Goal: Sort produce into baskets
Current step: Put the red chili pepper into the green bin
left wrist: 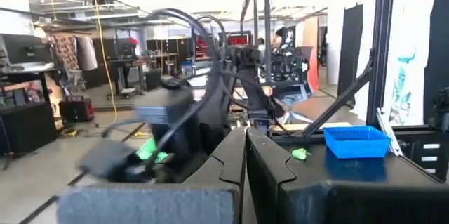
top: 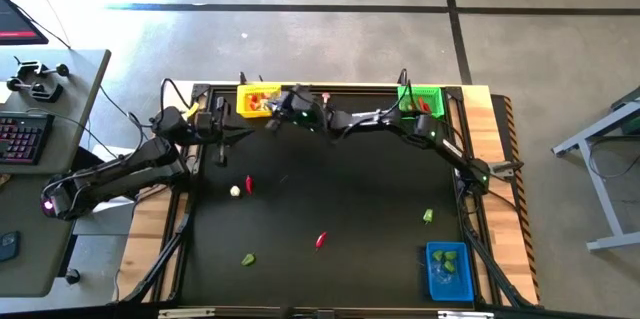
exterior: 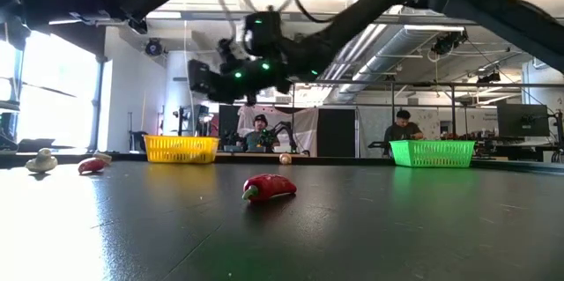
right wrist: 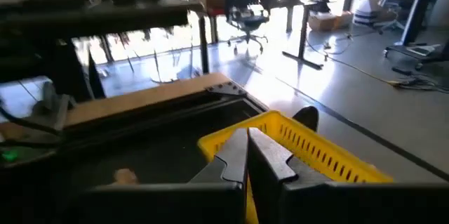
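Right gripper hangs over the yellow basket at the far edge of the surface, toward the far-left corner; the right wrist view shows its fingers pressed together with nothing between them, yellow mesh just beyond. Looks like a drop is done here, gripper empty. Left gripper sits near the far-left corner, just beside the yellow basket, fingers also pinched together, holding nothing, waiting.

Green basket sits at the far-right corner, blue basket at the near-right corner, with green pieces inside.

Loose produce on the surface: red chilli and white bulb side by side near the left edge, mid-depth; another red chilli around centre toward the near edge, its long axis running roughly near-to-far with a slight tilt; green chunk near the near edge, left of centre; green chunk toward the right edge; pale piece at the far edge, right of the yellow basket.

Key relation: every loose piece except the pale one at the far edge lies toward the near edge from both grippers. Of those, the chilli and bulb pair is closest, and the left arm is slightly nearer to it. The right-side green chunk suits the right arm, with the blue basket just beyond it.
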Robot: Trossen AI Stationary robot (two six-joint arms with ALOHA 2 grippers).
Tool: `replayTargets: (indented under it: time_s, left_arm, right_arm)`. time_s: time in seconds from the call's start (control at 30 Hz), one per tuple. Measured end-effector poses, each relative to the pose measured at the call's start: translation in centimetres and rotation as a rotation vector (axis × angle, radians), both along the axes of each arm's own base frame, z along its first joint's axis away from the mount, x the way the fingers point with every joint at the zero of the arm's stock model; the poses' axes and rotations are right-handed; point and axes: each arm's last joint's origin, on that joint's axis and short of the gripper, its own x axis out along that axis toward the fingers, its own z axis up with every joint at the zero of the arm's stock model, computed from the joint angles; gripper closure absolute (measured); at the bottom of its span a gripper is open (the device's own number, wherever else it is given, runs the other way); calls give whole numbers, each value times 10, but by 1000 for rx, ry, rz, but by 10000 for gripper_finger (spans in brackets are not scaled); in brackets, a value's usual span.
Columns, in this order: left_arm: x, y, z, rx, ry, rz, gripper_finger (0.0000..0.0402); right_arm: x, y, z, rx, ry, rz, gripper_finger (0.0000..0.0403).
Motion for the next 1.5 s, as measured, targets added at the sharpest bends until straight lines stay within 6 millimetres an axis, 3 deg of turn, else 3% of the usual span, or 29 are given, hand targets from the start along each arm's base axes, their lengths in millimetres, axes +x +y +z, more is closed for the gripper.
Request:
replayTargets:
  time_s: [0.23,0.47,0.67,0.83,1.03,1.23,1.37,1.5]
  left_arm:
    - [0,-4,0,-61,12,-140,401]
    - [4,-3,-6,-134,112,-152,401]
    - [14,-7,16,-96,214,-145,401]
    - [28,-13,34,-55,309,-152,401]
    - [47,-27,54,3,520,-206,401]
    - [65,-40,67,98,769,-229,401]
    - [76,-48,61,147,955,-289,401]
    - [87,-53,42,151,1145,-327,401]
  right_arm:
    - [-70,33,0,9,-91,20,403]
    - [-148,65,7,-7,-88,-29,403]
    - [-201,82,6,-23,-51,-26,403]
    - [-234,91,6,-39,-44,-82,403]
    - [-256,97,2,-38,-30,-93,403]
    - [-258,98,0,-28,-29,-93,403]
    - [-258,100,0,-28,-32,-86,403]
    - [-257,103,1,-27,-40,-74,403]
